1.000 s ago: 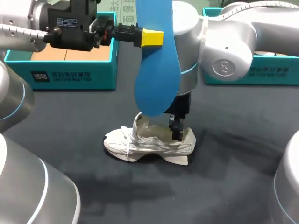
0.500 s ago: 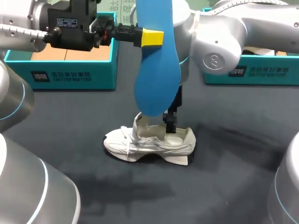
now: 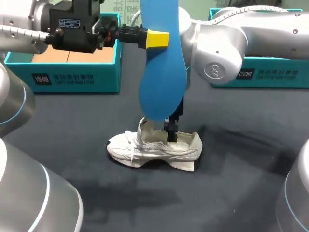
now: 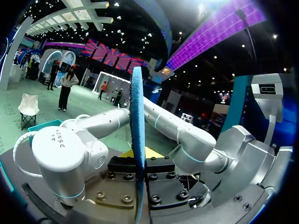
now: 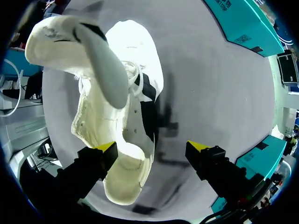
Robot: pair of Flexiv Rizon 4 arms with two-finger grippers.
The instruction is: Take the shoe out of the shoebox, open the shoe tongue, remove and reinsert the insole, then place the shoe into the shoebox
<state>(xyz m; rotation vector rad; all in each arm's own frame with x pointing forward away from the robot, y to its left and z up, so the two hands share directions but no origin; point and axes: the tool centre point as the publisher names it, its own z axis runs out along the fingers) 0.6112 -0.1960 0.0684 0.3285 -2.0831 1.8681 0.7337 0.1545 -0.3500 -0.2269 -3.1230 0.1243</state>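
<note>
A white shoe stands upright on the dark table, its tongue pulled up. My left gripper is high above it, shut on a blue insole that hangs toe-down over the shoe. In the left wrist view the insole stands edge-on between the fingers. My right gripper hangs open just above the shoe's heel opening. In the right wrist view one finger of this gripper is over the shoe collar, the other over bare table. A teal shoebox stands at the back left.
A second teal box stands at the back right behind my right arm. The dark table runs bare in front of and to the right of the shoe.
My right arm has swung left, carrying its open gripper from the shoe's heel end toward the middle of the opening. The left arm and insole have stayed still.
</note>
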